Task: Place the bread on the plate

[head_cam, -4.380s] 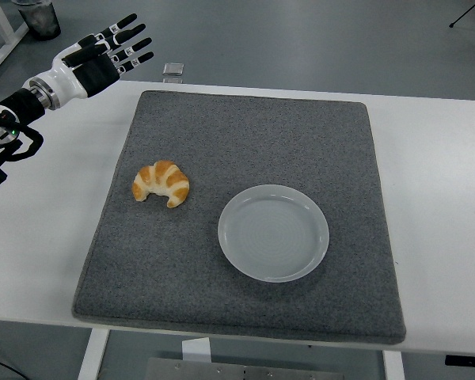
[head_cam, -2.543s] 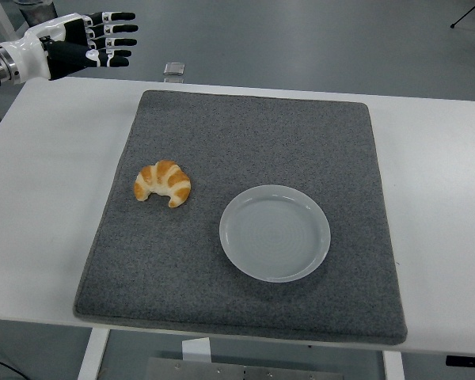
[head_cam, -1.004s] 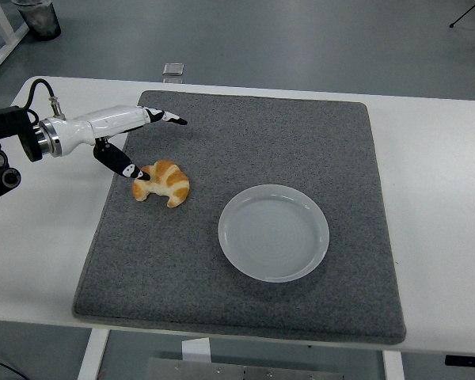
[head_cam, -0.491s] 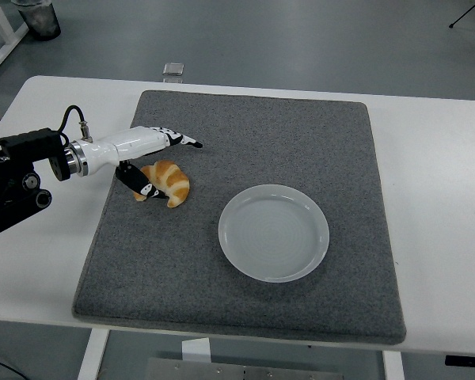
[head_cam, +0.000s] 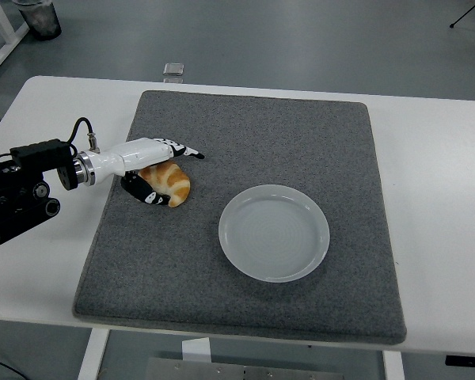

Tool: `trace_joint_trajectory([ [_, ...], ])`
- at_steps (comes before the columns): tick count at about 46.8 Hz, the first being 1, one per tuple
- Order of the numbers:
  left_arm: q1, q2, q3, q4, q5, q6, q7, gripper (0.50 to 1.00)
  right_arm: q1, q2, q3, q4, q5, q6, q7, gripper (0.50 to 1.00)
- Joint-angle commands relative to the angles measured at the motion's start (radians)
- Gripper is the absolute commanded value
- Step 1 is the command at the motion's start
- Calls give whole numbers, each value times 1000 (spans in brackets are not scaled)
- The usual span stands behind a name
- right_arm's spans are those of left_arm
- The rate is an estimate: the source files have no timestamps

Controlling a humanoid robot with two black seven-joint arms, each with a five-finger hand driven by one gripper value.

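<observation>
A golden croissant (head_cam: 174,182) lies on the left part of the grey mat (head_cam: 253,134). My left hand (head_cam: 172,174) reaches in from the left and straddles it. The long fingers (head_cam: 184,151) stretch flat over its far side, and the thumb (head_cam: 147,195) lies against its near left end. The fingers are still extended, not curled tight, and the croissant rests on the mat. An empty white plate (head_cam: 274,233) sits on the mat to the right of the croissant, about a hand's width away. My right arm does not show.
The grey mat covers most of the white table (head_cam: 443,174). A small clear object (head_cam: 172,70) lies at the table's far edge. A dark bin (head_cam: 38,16) stands on the floor at the top left.
My left hand came down from the upper left to the croissant and settled lower around it, thumb moving under its near side. The croissant and plate have not moved.
</observation>
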Motion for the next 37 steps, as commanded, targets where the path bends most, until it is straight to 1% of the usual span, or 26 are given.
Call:
trace_joint_trajectory([
  [1,-3,0,1,2,0,0,0,986,0,0,0,0,0,0,0,954],
  [5,-2,1,1,2,0,0,0,969,0,0,0,0,0,0,0,952],
  [8,0,3,1,2,0,0,0,924,0,0,0,0,0,0,0,952],
  [10,-2,3,1,2,0,0,0,879,0,0,0,0,0,0,0,952],
  [12,-3,6,1,2,0,1,-2,817,-2,0,0,0,0,0,0,952],
  [14,-6,8,1,2,1,1,-2,727,-2,0,0,0,0,0,0,952],
  [16,-8,9,1,2,1,1,0,626,0,0,0,0,0,0,0,952],
  [17,-9,9,1,2,1,3,0,598,0,0,0,0,0,0,0,952],
  [20,-11,12,0,2,0,3,-2,581,0,0,0,0,0,0,0,952],
  [23,-9,14,0,2,0,3,-2,516,-2,0,0,0,0,0,0,952],
  [25,-11,14,0,2,-2,4,-2,500,-2,0,0,0,0,0,0,952],
  [37,-13,15,-12,0,-3,4,-3,500,0,0,0,0,0,0,0,952],
])
